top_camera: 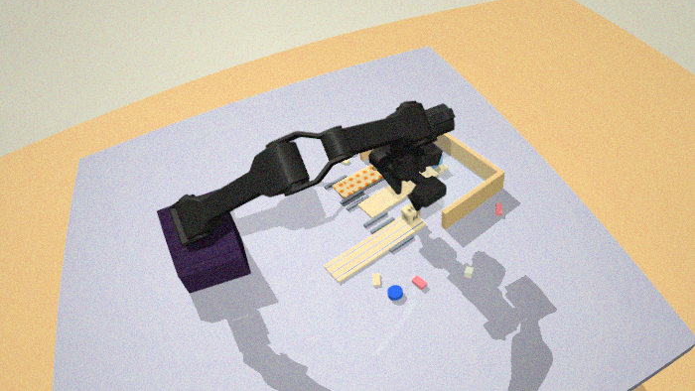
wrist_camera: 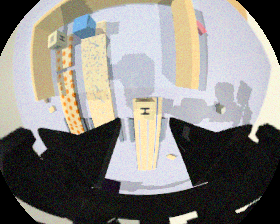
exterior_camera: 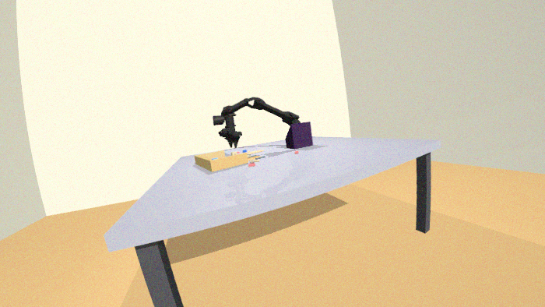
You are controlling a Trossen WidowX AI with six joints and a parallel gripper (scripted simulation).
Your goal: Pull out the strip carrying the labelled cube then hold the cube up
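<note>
A striped strip (top_camera: 371, 250) (wrist_camera: 146, 147) lies out in front of the wooden enclosure and looks unbroken. A cream cube marked H (top_camera: 409, 213) (wrist_camera: 144, 109) sits on its far end. My gripper (top_camera: 409, 198) (exterior_camera: 233, 146) (wrist_camera: 144, 120) is open and empty, pointing down above the cube, which shows between and slightly beyond the fingertips in the wrist view. An orange-dotted strip (top_camera: 354, 182) (wrist_camera: 70, 107) has a break across it; another H cube (wrist_camera: 57, 39) is at its far end. A speckled strip (top_camera: 376, 201) (wrist_camera: 96, 70) has a blue cube (wrist_camera: 84, 26) at its far end.
Wooden walls (top_camera: 474, 197) (exterior_camera: 229, 163) (wrist_camera: 186, 50) stand around the far ends of the dotted and speckled strips. Grey rails flank the strips. A blue disc (top_camera: 395, 292), a red block (top_camera: 419, 282), a small cream block (top_camera: 376, 279) and a whitish cube (top_camera: 468, 272) (wrist_camera: 220, 108) lie nearby.
</note>
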